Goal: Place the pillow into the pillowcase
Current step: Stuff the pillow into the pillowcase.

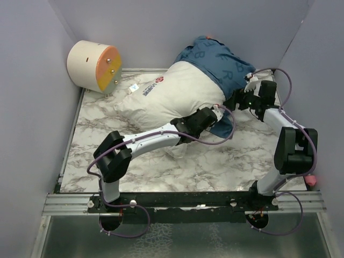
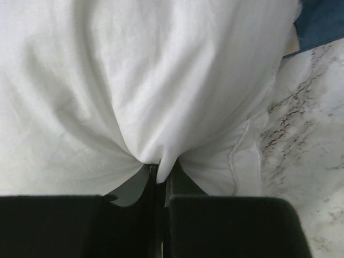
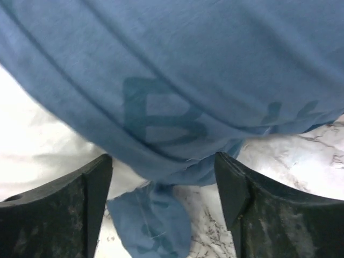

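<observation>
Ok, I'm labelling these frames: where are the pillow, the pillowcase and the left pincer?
pillow (image 1: 172, 91): top external view, bare white middle.
pillowcase (image 3: 215, 70): right wrist view, blue printed fabric above the letter.
left pincer (image 2: 161, 180): left wrist view, tips shut on a pillow fold.

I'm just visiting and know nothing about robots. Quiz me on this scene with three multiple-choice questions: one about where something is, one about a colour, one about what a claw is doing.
1. Where is the cream cylinder?
A. far left corner
B. near right corner
C. under the pillow

2. What colour is the pillowcase?
A. red
B. blue
C. green

3. What is the left claw doing?
A. hanging wide open in the air
B. pinching the pillow's white fabric
C. gripping the cylinder

Answers:
1. A: in the top view it leans in the far left corner, beside the pillow.
2. B: blue cloth with darker letters covers the pillow's far right end.
3. B: in the left wrist view the fabric gathers into a fold between shut fingers.
</observation>
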Robot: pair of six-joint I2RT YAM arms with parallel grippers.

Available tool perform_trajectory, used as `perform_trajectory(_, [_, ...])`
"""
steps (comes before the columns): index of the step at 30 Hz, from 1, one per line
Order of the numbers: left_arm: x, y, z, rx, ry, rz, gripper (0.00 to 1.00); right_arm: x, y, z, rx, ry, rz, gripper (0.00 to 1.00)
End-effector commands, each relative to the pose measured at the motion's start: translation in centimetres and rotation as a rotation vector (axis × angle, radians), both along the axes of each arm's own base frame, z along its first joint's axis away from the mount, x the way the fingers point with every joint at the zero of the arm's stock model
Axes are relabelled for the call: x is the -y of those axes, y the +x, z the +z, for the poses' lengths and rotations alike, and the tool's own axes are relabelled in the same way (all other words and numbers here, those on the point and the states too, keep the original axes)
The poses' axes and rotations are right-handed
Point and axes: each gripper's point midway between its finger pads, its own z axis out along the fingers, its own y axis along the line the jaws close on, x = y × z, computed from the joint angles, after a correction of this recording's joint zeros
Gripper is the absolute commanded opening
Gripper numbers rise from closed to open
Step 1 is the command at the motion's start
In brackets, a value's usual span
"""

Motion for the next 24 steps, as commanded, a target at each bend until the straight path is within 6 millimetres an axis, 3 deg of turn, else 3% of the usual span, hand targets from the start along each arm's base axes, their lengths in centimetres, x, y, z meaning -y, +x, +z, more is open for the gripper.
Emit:
perform_trajectory(1, [0.9,-0.8,3.8,-0.034,-0.179,-0.070,0.00,2.1,4.0,0.3,0.055,-0.107,-0.130,0.67])
perform_trajectory(6, [0.8,-1.1,5.3,-0.033,-0.212,-0.092,0.00,3.0,5.2,-1.0,0.036,-0.150,-0.159,0.34])
perform_trajectory(9, [0.9,-0.9,5.6,-0.044,-0.231,-0.100,0.00,0.9,3.7,-0.5,0.063,-0.092,-0.042,0.21])
perform_trajectory(12, [1.3,-0.2,5.9,-0.054,-0.260,-0.103,0.00,-3.5,-0.1,3.0,0.158,0.027,0.237,0.11])
perform_trajectory(14, [1.5,0.7,6.2,-0.062,-0.295,-0.099,0.00,-6.6,-4.4,7.1,0.245,0.138,0.477,0.07])
perform_trajectory(17, [2.0,2.5,7.3,-0.070,-0.372,-0.084,0.00,-9.6,-9.6,11.1,0.315,0.213,0.698,0.04])
perform_trajectory(21, [2.9,5.2,9.7,-0.087,-0.518,-0.054,0.00,-12.6,-15.7,15.0,0.317,0.327,0.962,0.02])
perform_trajectory(23, [3.4,5.9,10.4,-0.097,-0.553,-0.048,0.00,-13.4,-16.6,16.6,0.315,0.338,1.002,0.01])
perform_trajectory(24, [3.7,6.0,10.5,-0.103,-0.557,-0.053,0.00,-13.4,-15.9,17.0,0.317,0.309,0.968,0.01])
